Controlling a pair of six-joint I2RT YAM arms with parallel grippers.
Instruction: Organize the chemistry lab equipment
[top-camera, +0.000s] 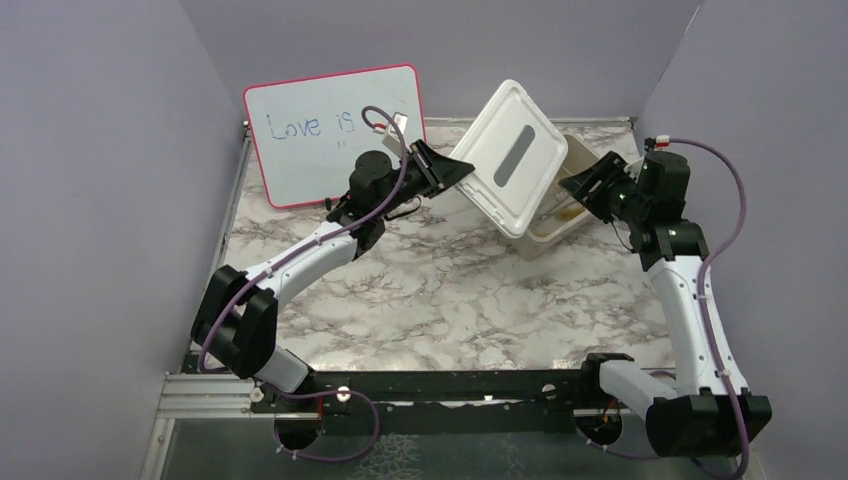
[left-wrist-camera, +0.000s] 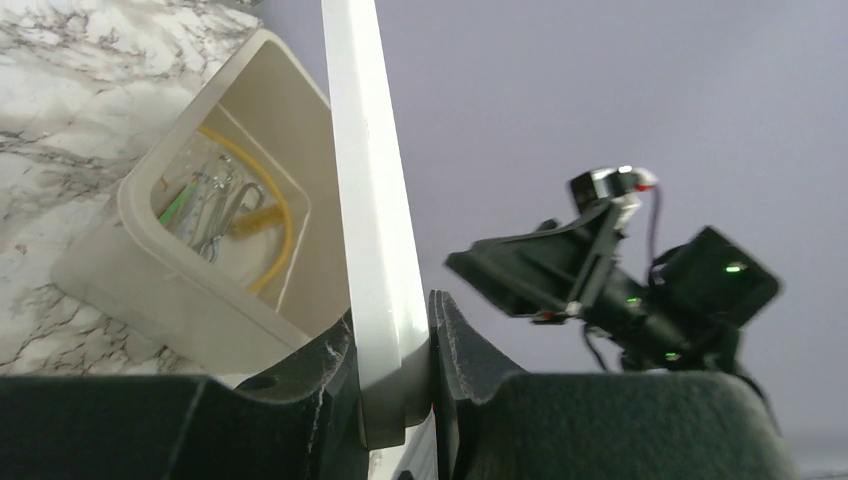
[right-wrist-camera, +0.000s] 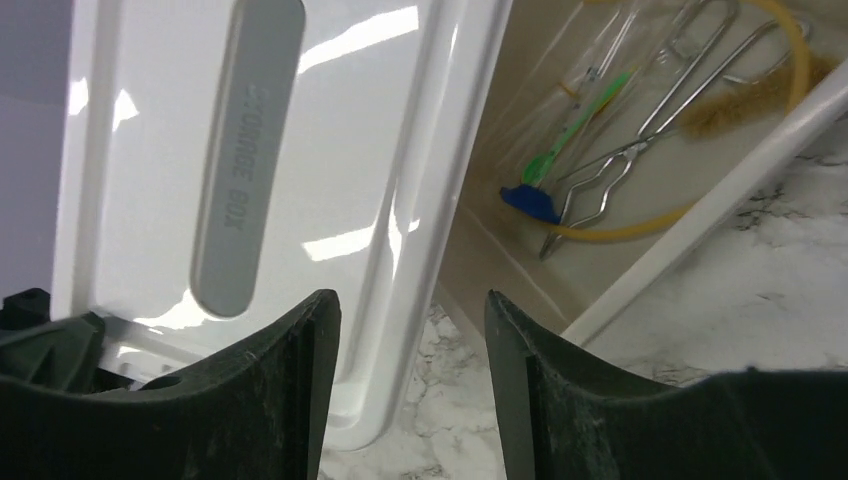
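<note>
The beige tub (top-camera: 571, 216) stands at the back right, and the chemistry lab equipment lies inside it. In the right wrist view I see the thin wire tongs (right-wrist-camera: 640, 140), the green-tipped stick (right-wrist-camera: 580, 125), the small blue piece (right-wrist-camera: 528, 203) and the amber hose (right-wrist-camera: 640, 228). My left gripper (top-camera: 455, 170) is shut on the edge of the white lid (top-camera: 515, 160), holding it tilted over the tub's left side. The lid's edge (left-wrist-camera: 375, 200) runs between the left gripper's fingers (left-wrist-camera: 340, 370). My right gripper (right-wrist-camera: 410, 310) is open and empty, just right of the tub, facing the lid's rim (right-wrist-camera: 440, 150).
A pink-framed whiteboard (top-camera: 335, 130) leans against the back wall at the left. Purple walls close in the marble table (top-camera: 450, 300) on three sides. The tub's near wall (left-wrist-camera: 170, 280) rests on the marble.
</note>
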